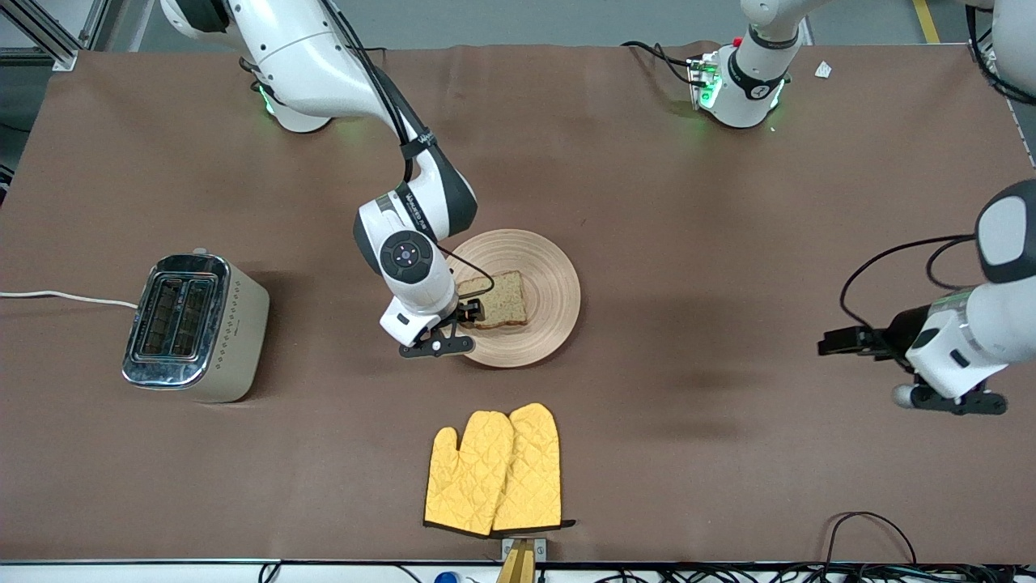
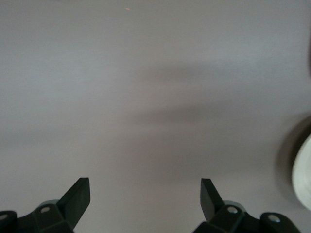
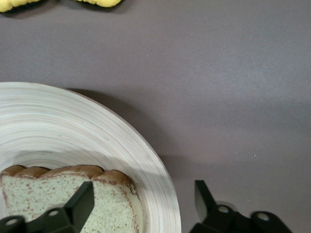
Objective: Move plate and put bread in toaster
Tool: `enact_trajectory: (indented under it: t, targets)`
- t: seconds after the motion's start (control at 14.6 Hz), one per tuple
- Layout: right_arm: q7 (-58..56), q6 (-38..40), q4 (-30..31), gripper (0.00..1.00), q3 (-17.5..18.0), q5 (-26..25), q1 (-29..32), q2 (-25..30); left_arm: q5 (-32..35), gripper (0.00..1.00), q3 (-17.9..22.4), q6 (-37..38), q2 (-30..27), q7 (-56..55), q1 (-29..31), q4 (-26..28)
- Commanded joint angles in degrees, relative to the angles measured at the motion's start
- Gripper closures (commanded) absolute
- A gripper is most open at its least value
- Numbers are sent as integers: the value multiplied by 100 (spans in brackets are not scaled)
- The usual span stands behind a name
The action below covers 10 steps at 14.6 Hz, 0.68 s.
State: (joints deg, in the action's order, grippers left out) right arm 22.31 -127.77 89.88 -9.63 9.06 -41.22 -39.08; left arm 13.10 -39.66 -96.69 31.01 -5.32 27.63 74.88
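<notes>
The bread (image 1: 501,299) is lying on the plate (image 1: 558,275) mid-bench; it looks light, soft and crumbly, so pinching across its crust edge seems safest. The right hand (image 1: 453,328) is hovering over the plate's rim, fingers apart astride it, while the left hand (image 2: 146,194) is moving with fingers apart over bare bench.

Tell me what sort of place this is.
Probably a robotics lab bench staged as a kitchen: two arms bolted to a brown-covered table, with a toaster, bread on a wooden plate and yellow oven mitts.
</notes>
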Motion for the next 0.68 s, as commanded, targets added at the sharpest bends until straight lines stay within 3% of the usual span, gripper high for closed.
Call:
enact_trajectory:
  t: [0.0, 0.21, 0.41, 0.62]
  targets:
    - [55, -55, 39, 20, -65, 70, -123, -38, 210, 0, 72, 325, -656, -57, -3, 123]
    - [107, -265, 100, 25, -65, 70, -176, -126, 220, 0, 90, 905, -1149, -48, -3, 114]
    - [230, -459, 109, 29, -65, 70, -263, -249, 193, 0, 107, 994, -1475, 39, 75, 97]
    - [239, -468, 109, 44, -65, 70, -264, -267, 106, 0, 90, 1003, -1746, 171, 287, 88]
